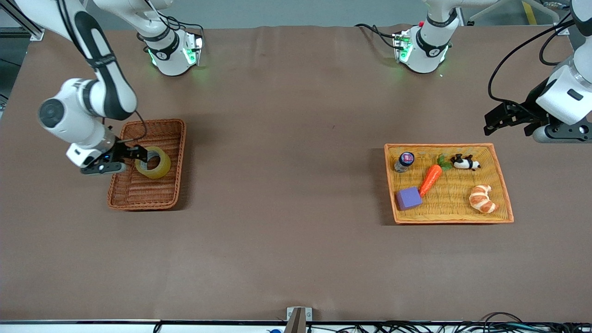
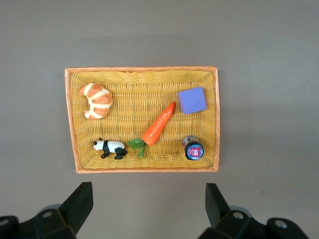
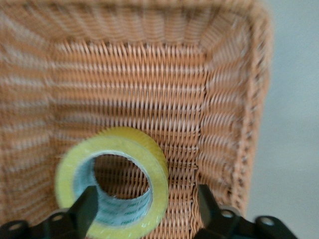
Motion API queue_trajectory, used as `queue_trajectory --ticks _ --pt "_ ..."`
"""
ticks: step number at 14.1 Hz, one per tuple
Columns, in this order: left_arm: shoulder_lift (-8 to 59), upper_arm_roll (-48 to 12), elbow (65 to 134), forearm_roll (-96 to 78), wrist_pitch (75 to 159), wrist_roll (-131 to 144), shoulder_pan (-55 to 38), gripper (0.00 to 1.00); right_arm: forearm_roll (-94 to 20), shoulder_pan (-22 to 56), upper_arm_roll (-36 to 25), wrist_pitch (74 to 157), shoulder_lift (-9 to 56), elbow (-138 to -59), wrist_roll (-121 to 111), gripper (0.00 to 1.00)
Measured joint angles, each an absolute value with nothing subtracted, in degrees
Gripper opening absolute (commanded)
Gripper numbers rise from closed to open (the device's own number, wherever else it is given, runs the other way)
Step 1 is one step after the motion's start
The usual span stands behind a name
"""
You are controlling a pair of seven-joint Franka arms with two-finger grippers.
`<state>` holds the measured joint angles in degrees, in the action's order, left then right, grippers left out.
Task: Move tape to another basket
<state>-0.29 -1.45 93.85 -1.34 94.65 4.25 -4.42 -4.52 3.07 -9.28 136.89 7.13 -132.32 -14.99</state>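
Note:
The tape (image 1: 152, 162), a yellowish ring with a grey core, lies flat in the reddish-brown wicker basket (image 1: 138, 194) at the right arm's end of the table. My right gripper (image 1: 138, 155) is above that basket and open. In the right wrist view one finger (image 3: 87, 204) is at the hole of the tape (image 3: 114, 184) and the other (image 3: 207, 201) is outside the roll, with a gap. The basket wall (image 3: 249, 99) is close beside it. My left gripper (image 1: 491, 124) is open and empty, in the air beside the yellow tray; it also shows in the left wrist view (image 2: 148, 191).
The yellow tray with orange rim (image 1: 444, 145) lies at the left arm's end, also in the left wrist view (image 2: 142, 69). It holds a croissant (image 1: 482, 199), a carrot (image 1: 430, 179), a purple block (image 1: 408, 198), a toy panda (image 1: 465, 163) and a small jar (image 1: 405, 161).

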Motion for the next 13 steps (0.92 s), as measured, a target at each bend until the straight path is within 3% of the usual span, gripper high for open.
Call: queue_trajectory --ticks 7,13 --pt "-0.3 -1.5 93.9 -1.3 94.7 4.2 -4.5 0.99 -4.4 0.6 -9.6 100.7 3.7 -103.4 -8.8 1.0" --pt "-0.3 -1.5 93.9 -1.1 94.7 4.2 -4.5 0.99 -1.3 0.8 -6.9 81.8 3.3 -86.8 -5.8 1.0"
